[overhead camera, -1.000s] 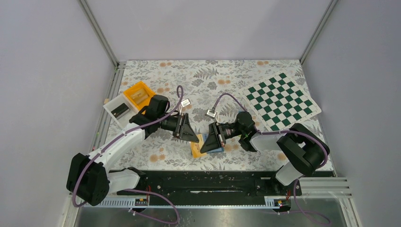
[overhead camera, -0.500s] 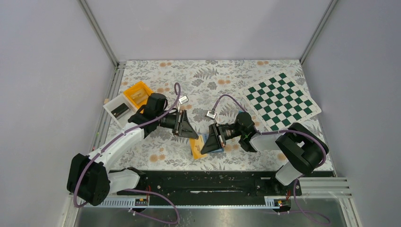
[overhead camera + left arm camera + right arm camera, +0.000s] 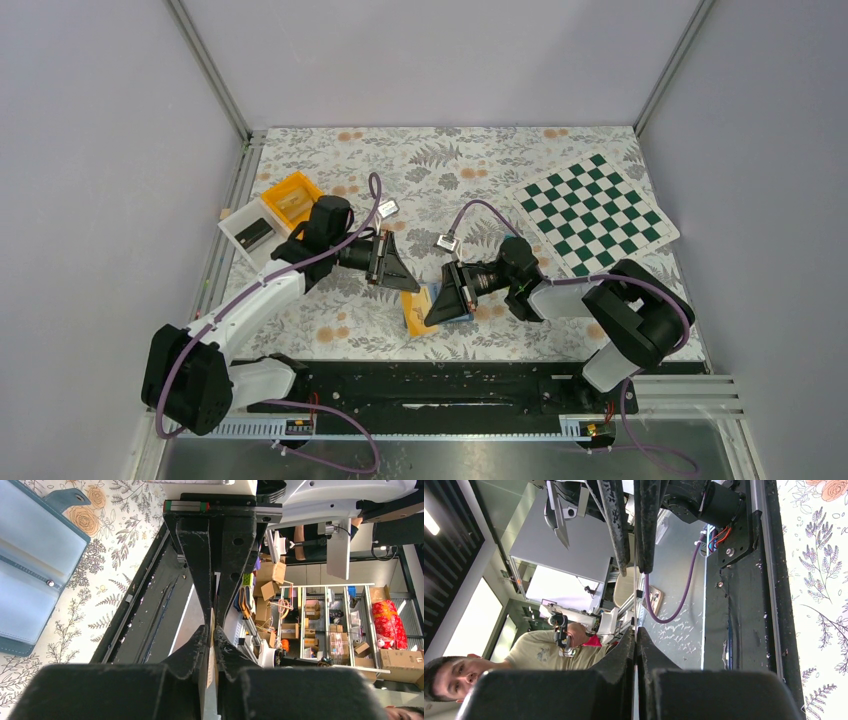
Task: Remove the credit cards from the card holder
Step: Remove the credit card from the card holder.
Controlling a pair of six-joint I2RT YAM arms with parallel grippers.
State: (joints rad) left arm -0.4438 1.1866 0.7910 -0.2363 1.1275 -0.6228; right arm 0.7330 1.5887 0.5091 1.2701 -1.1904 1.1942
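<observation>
Blue-teal bifold card holder [image 3: 30, 565] lay open and flat on the floral-printed desk [image 3: 330, 330], its pale inner pockets facing up. From above, a flat orange-tan card [image 3: 413, 312] was held in the air over the holder's left side. The right end effector [image 3: 636, 630] hung over the holder with its fingers pressed together. The left end effector [image 3: 212, 625] sat just up-left of the orange-tan card. Its fingers were nearly together, with only a slit between them. Whether that slit held anything could not be told.
</observation>
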